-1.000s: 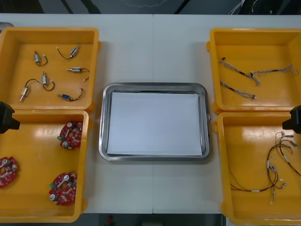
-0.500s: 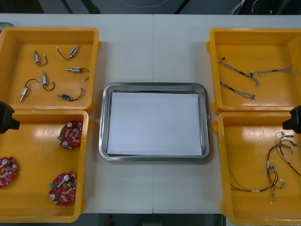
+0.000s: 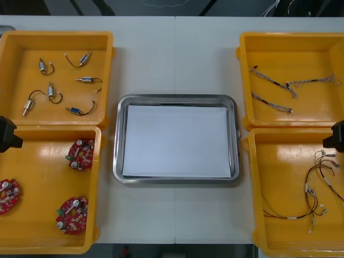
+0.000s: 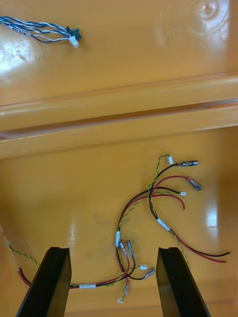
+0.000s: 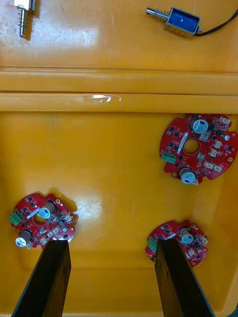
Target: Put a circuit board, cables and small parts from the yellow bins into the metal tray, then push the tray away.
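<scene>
In your front view the leftmost board (image 3: 6, 196) runs off the picture's edge, and so does the near right bin (image 3: 285, 132). Your left wrist view cuts off one small metal part (image 5: 24, 12), and your right wrist view cuts off the blue and white cable (image 4: 37, 30).

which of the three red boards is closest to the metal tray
The circuit board in the far corner of the near left yellow bin, toward the metal tray; the other two lie nearer the robot, one at its outer wall.
</scene>
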